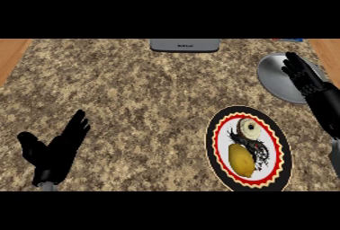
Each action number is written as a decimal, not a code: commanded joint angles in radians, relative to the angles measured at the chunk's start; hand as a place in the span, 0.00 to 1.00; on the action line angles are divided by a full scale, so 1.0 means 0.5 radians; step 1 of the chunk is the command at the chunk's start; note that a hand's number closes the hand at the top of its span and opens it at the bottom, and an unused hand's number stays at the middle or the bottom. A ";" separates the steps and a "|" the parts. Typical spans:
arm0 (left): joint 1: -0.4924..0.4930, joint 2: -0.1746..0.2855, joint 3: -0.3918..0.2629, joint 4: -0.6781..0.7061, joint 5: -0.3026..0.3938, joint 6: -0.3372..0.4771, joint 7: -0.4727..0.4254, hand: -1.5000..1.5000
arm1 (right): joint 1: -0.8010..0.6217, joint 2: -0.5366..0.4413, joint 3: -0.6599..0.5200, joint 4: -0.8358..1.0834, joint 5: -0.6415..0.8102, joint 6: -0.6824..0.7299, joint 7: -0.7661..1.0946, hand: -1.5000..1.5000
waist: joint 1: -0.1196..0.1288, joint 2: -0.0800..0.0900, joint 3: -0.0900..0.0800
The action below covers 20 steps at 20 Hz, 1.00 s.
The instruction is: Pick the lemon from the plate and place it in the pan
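Lemon (242,158): on plate (210,143), untouched, pickup pending. Right hand (300,74): spread, empty, above pan (271,74). Left hand (56,146): spread, resting lower left, likely idle since plate lies rightward.

A speckled brown granite tabletop (133,90) filled the view. A flat grey device (185,45) sat at its far edge.

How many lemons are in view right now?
1. The lemon lies on the plate's near half, at the counter's right side. The right hand covers part of the pan, so another could be hidden there.
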 commanded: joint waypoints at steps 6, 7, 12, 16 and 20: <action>-0.397 0.167 0.145 -0.127 -0.263 0.080 -0.265 0.50 | 0.152 0.305 0.403 0.312 -0.538 0.863 -0.211 1.00 | 0.069 0.059 0.019; -0.395 0.115 0.104 -0.104 -0.268 0.105 -0.224 0.50 | 0.218 0.213 0.423 0.468 -0.400 0.950 -0.309 1.00 | 0.017 0.042 0.010; -0.485 0.082 0.156 0.055 -0.292 0.130 -0.264 0.50 | 0.408 -0.030 -0.031 0.632 0.063 0.646 -1.166 0.00 | -0.070 0.017 0.006; -0.512 0.028 0.099 0.014 -0.368 0.159 -0.239 0.50 | 0.354 -0.210 -0.158 0.795 0.183 0.739 -1.436 0.00 | -0.037 0.011 0.003; -0.580 0.015 0.138 0.157 -0.362 0.135 -0.282 0.50 | 0.179 -0.623 -0.219 0.713 0.147 1.036 -1.235 0.00 | -0.038 0.012 -0.001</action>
